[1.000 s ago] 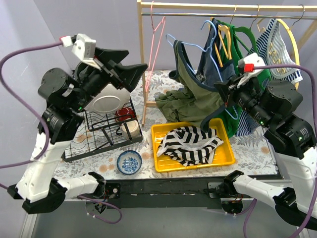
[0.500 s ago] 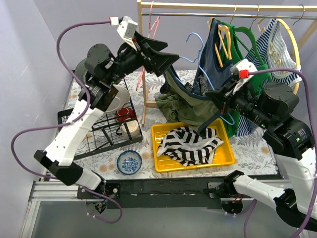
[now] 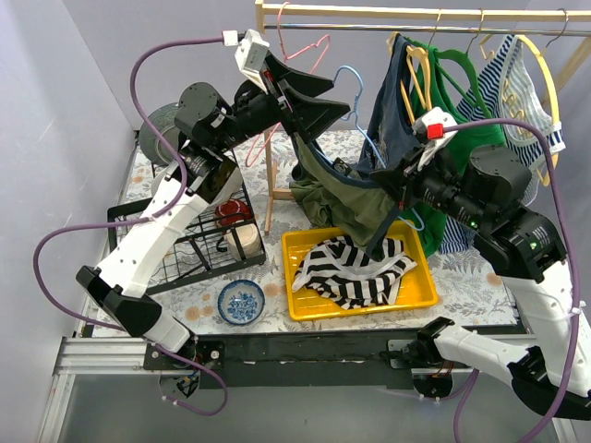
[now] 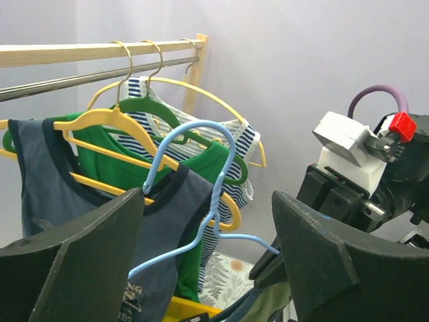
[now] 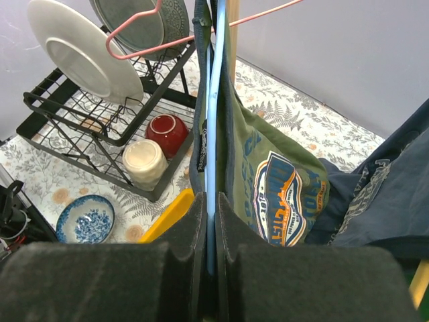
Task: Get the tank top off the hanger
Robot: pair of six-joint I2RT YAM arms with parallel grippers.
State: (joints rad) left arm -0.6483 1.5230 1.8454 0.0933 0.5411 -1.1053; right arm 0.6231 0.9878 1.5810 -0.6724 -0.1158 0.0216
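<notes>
Right gripper (image 5: 210,221) is clenched on the light blue hanger (image 5: 214,100); my right wrist view shows the wire pinched flat between the two fingers. That hanger is off the wooden rail (image 3: 406,13) and held in the air at the middle of the scene, left of the clothes on the rail. The olive tank top (image 5: 268,161) is still on it: a navy-trimmed strap runs up alongside the wire, and the body sags toward the far edge of the yellow tray (image 3: 365,312). Left gripper (image 4: 208,221) is spread wide and holds nothing, just left of the hanger's hook. I can't tell whether its lower finger touches the strap. I'd call this about halfway: hanger in hand, garment not yet off. What's left, as I read it, is to take the strap with the left and draw it off the hanger's shoulder
</notes>
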